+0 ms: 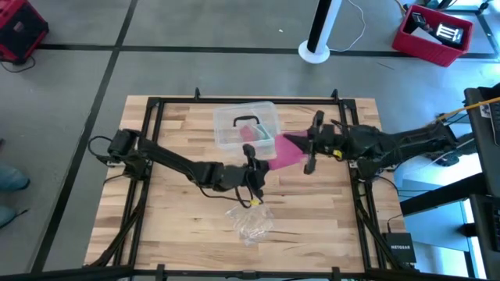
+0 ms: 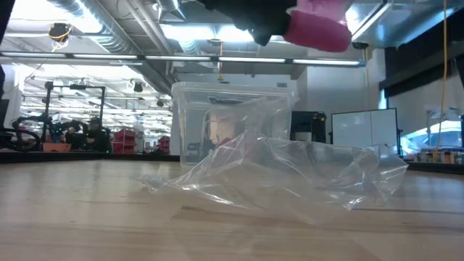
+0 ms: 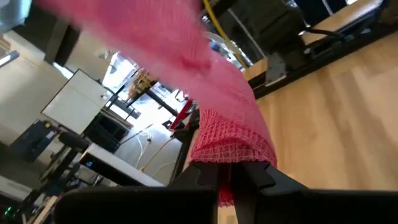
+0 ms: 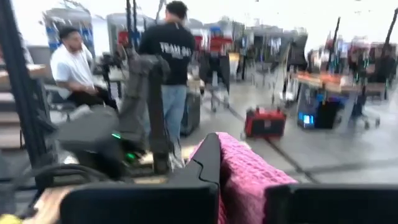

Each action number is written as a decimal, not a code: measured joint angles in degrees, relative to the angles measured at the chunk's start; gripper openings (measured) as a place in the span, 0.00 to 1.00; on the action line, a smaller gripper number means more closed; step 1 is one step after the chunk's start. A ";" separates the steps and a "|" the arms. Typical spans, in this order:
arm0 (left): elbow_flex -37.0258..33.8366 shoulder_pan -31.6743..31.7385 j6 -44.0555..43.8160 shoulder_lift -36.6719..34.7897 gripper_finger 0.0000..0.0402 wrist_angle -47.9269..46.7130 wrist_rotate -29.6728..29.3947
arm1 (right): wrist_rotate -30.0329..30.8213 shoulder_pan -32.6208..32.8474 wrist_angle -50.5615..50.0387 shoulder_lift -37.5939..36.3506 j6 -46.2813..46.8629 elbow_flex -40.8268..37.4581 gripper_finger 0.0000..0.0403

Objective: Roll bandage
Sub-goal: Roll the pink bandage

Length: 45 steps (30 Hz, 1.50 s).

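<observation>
A pink bandage (image 1: pixel 291 150) is stretched above the bench (image 1: pixel 180 226), clamped between left gripper (image 1: pixel 251 156) fingers and right gripper (image 1: pixel 311 144) fingers.

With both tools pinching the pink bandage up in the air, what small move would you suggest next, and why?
Probably turn the left tool to wind one more wrap. The bandage hangs between it and the right tool, both shut on it above the table, so the strip looks ready to roll.
</observation>
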 joint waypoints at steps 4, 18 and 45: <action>-0.07 -1.84 -4.30 1.35 0.01 2.14 1.98 | -3.58 -4.35 -3.41 2.15 3.71 0.09 0.01; -0.25 -2.89 -32.10 7.71 0.01 9.56 10.95 | -5.38 -6.98 -19.29 16.11 13.19 0.33 0.21; -0.18 -2.43 -59.60 19.59 0.04 6.18 11.62 | -36.84 -6.98 -40.40 28.06 22.86 8.12 0.77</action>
